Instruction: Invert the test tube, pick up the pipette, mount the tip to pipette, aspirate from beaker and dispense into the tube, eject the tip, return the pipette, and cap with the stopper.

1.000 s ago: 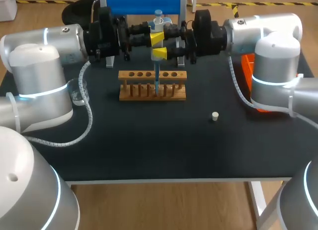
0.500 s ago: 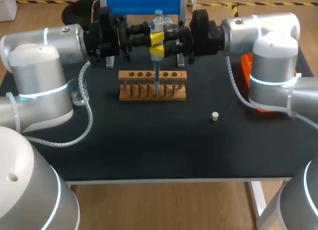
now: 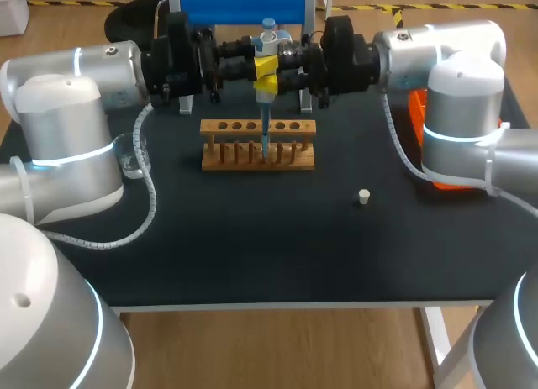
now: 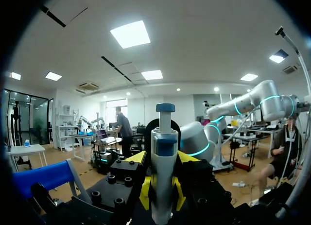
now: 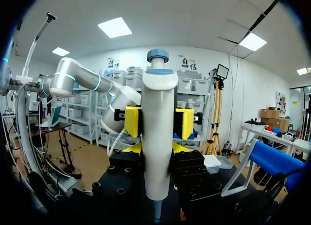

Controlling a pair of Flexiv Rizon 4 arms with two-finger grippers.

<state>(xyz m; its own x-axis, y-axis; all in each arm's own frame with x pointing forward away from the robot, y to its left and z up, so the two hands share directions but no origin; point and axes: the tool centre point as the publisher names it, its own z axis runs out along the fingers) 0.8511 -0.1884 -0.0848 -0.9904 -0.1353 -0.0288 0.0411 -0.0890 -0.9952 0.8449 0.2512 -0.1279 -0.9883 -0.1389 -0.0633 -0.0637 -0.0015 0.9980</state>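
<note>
Now the pipette (image 3: 266, 46) stands straight up, just above the wooden rack (image 3: 235, 164). Its thin blue tip (image 3: 264, 141) points down and reaches the row of holes in the top of the rack, near the middle. I cannot tell if a tube sits in that hole.

The left arm (image 3: 101, 70) comes in from the left of the rack. The right arm (image 3: 437, 49) comes in from the right of it. They meet over the rack, with the pipette right between them.

Both sets of jaws are at the fat white body of the pipette. The left jaws are opening to let go of the pipette. The right jaws grasp the pipette, from the other way. Yellow fingertips (image 5: 132, 122) press on its two sides. The blue button (image 4: 165, 108) on top pokes up free above them.

The small white stopper (image 3: 364, 197) lies on the black counter (image 3: 277, 246), in front of the rack and off to its right, well apart from it. The clear beaker (image 3: 130, 158) stands to the left of the rack, partly hidden by the left arm.
</note>
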